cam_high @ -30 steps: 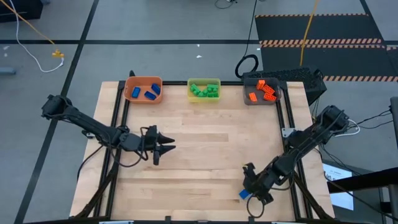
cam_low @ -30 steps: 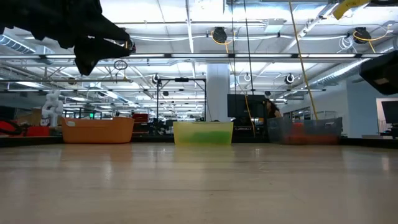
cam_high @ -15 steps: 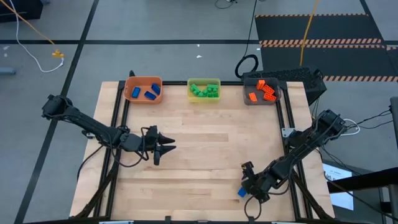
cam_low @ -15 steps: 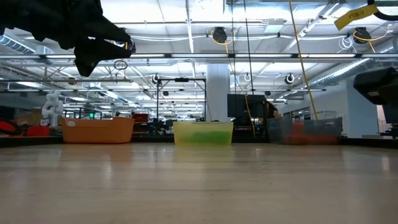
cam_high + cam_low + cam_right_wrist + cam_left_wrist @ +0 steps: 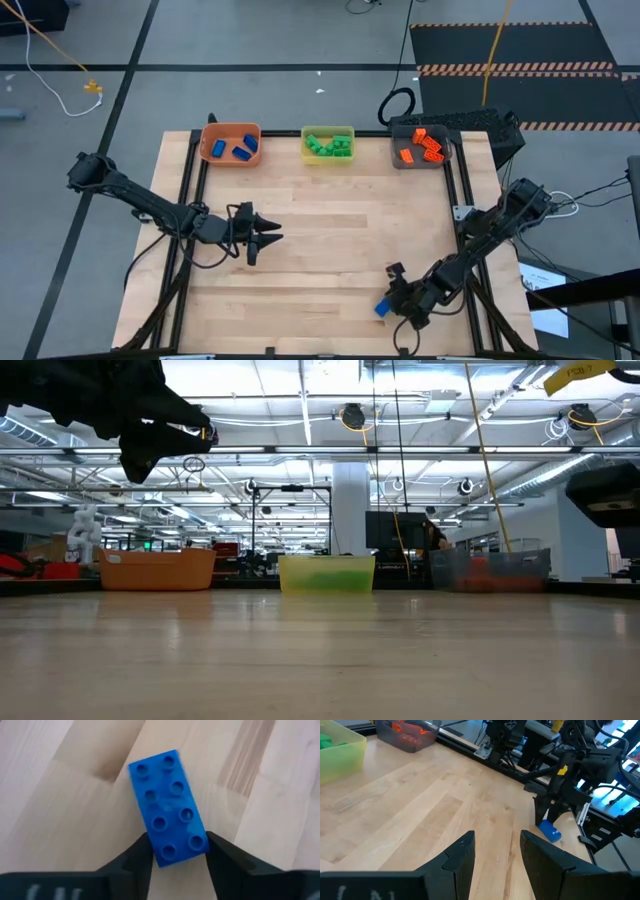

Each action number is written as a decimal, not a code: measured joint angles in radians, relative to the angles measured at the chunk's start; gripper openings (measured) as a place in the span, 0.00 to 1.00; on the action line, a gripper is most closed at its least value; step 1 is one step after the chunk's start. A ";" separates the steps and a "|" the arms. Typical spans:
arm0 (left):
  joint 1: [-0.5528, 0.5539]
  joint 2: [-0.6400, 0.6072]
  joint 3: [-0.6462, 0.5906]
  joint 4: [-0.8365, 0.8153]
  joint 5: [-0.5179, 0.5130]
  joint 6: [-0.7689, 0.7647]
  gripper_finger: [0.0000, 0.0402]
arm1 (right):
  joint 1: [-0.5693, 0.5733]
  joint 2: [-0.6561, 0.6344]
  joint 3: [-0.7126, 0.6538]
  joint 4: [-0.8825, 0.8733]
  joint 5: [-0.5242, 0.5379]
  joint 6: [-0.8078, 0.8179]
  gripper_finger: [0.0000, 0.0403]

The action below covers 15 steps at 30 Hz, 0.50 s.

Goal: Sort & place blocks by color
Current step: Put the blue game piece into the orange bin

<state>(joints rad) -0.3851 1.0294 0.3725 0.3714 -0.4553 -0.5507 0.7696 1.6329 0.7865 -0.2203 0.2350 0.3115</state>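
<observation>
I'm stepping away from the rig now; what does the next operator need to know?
Right gripper: fingers shut on the last loose blue block, near the table's front right edge.
Left gripper: open, empty, hovering over the table's left middle.
Done: blue blocks in the orange bin, green in the yellow bin, orange in the grey bin.
Left: carry the held block to the orange bin.
</observation>
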 joint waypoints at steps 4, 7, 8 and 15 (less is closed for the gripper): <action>0.000 0.000 0.000 0.000 0.000 -0.005 0.39 | -0.001 0.002 -0.001 0.063 0.022 -0.003 0.31; 0.000 0.000 0.000 0.000 0.000 -0.010 0.39 | -0.002 0.004 -0.002 0.096 0.045 -0.003 0.31; 0.000 0.000 0.000 0.000 0.000 -0.011 0.39 | -0.002 0.005 -0.002 0.106 0.067 -0.004 0.31; 0.000 0.000 0.000 0.000 0.000 -0.010 0.39 | -0.042 0.005 -0.003 0.191 0.144 -0.036 0.31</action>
<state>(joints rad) -0.3850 1.0294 0.3725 0.3710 -0.4553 -0.5604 0.7279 1.6379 0.7837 -0.0297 0.3786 0.2756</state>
